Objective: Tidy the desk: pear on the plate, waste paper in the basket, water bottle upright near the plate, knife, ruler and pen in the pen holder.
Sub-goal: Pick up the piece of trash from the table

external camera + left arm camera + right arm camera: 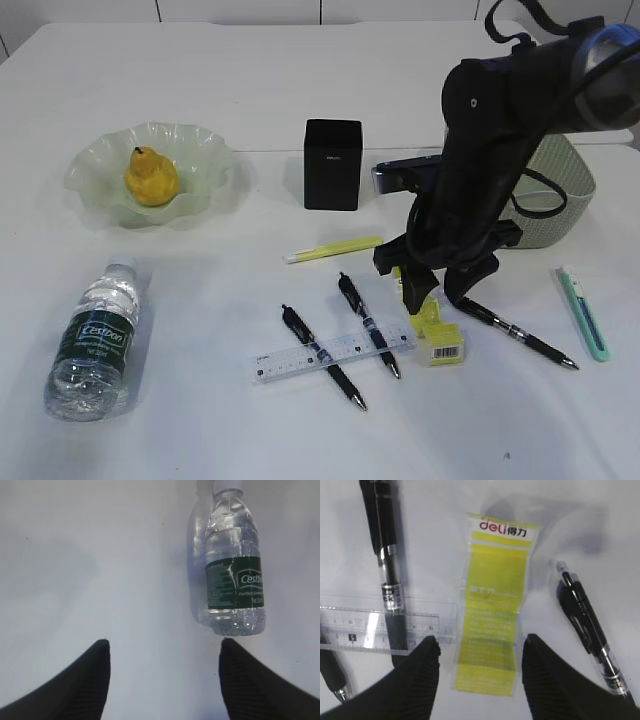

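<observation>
The white table (230, 60) carried everything. The right arm (500, 130) reached in from the upper right, and its gripper (479, 670) hung over a yellow Deli wrapper (492, 615), fingers parted on either side of it with nothing held. Behind the arm sat a pale woven basket (562, 195). The left gripper (162, 680) was spread open and empty above bare table, with the Cestbon water bottle (234, 570) lying on its side just ahead of its right finger. The pear (150, 177) sat in the ruffled green glass plate (95, 165) at far left. The black pen holder (332, 164) stood mid-table. Below it lay a yellow highlighter (333, 249), a clear ruler (300, 360) crossed by 2 black pens (322, 357), a 3rd pen (517, 333) and a teal utility knife (583, 311).
</observation>
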{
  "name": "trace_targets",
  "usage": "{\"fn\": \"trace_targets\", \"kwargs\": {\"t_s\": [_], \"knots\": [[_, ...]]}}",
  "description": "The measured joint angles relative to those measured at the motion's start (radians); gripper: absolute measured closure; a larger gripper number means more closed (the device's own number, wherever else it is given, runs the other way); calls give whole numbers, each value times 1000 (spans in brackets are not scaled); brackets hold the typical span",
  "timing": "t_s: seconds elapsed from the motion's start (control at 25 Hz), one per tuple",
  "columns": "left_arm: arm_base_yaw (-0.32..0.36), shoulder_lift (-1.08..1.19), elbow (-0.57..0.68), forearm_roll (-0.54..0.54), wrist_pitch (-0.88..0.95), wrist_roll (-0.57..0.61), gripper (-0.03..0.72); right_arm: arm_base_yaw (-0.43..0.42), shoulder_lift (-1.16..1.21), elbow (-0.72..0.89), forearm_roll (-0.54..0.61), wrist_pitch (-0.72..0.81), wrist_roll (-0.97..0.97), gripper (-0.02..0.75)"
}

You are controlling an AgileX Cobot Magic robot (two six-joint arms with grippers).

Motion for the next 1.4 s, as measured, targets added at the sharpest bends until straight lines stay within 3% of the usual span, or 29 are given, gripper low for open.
{"fn": "trace_targets", "kwargs": {"t_s": [0.64,1.4], "knots": [[0,0,0,0,0,0,221,0,61,-2,0,-82,66,241],[0,0,0,0,0,0,221,0,82,-2,-32,-115,99,232]]}}
